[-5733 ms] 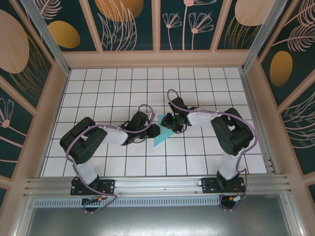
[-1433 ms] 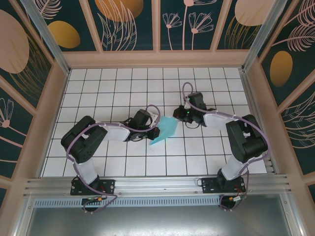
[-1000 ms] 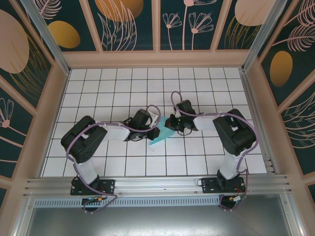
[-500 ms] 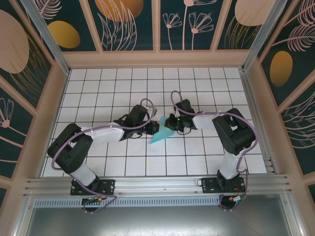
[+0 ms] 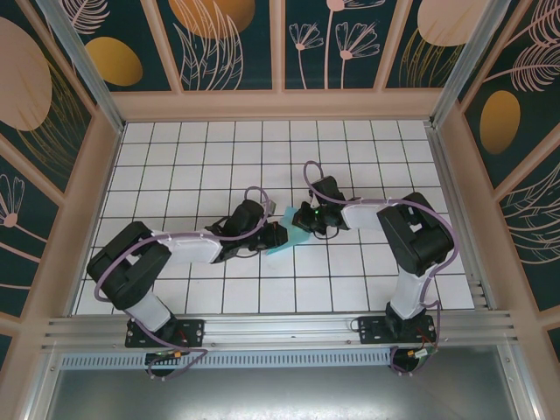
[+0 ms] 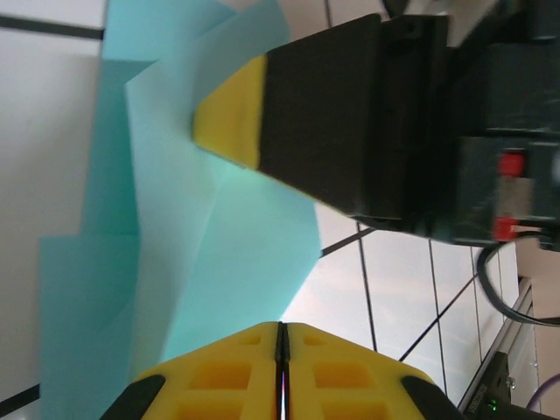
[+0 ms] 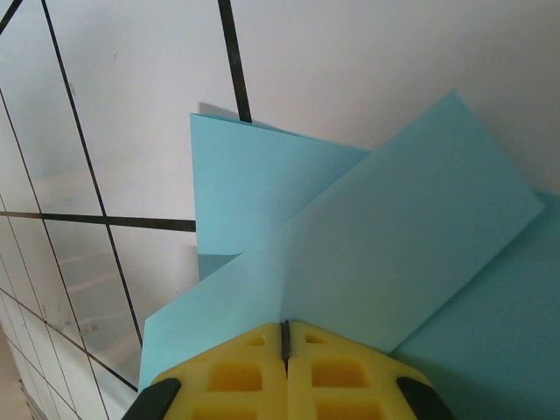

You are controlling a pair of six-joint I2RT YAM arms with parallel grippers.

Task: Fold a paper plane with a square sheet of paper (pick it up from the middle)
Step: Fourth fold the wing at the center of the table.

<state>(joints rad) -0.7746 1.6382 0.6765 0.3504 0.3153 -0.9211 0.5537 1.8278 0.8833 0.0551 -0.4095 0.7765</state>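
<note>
1. Bare white tiles of the table (image 5: 262, 293) lie open between the arm bases and the paper (image 5: 293, 241), which sits partly folded near the table's middle.
2. The left gripper (image 5: 278, 234) has its fingers slightly apart at the paper's left edge; I cannot tell whether they nip it.
3. The right gripper (image 5: 302, 224) has its fingers closed, pinching a raised flap. The red patches (image 6: 510, 166) on its housing are too blurred to read.
4. Beyond, free tiles run to the back wall (image 5: 280, 103).

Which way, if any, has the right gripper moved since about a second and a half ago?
Yes. Against the white grid table, the right gripper has shifted left and slightly nearer the arm bases, onto the blue paper.
</note>
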